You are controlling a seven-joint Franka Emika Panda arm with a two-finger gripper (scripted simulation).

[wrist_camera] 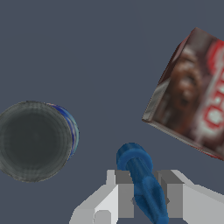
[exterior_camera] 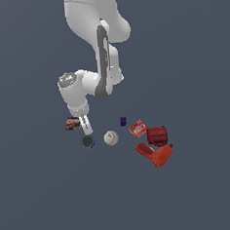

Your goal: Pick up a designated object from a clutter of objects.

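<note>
The designated object (wrist_camera: 141,179), a small bright-blue irregular piece, sits between my gripper's (wrist_camera: 146,199) two grey fingers (wrist_camera: 125,197), which press against its sides. In the exterior view my gripper (exterior_camera: 88,129) hangs just above the dark disc (exterior_camera: 87,141), beside the brown-red packet (exterior_camera: 72,123), and the blue piece itself cannot be made out there. The wrist view shows the dark disc (wrist_camera: 33,141) with a blue rim on one side and the packet (wrist_camera: 192,100) on the other.
Toward the exterior view's right lie the white baseball (exterior_camera: 111,138), the purple block (exterior_camera: 123,121), the red box (exterior_camera: 137,129), the dark-red mug (exterior_camera: 157,136) and the red drill (exterior_camera: 158,156). The arm's white links rise behind.
</note>
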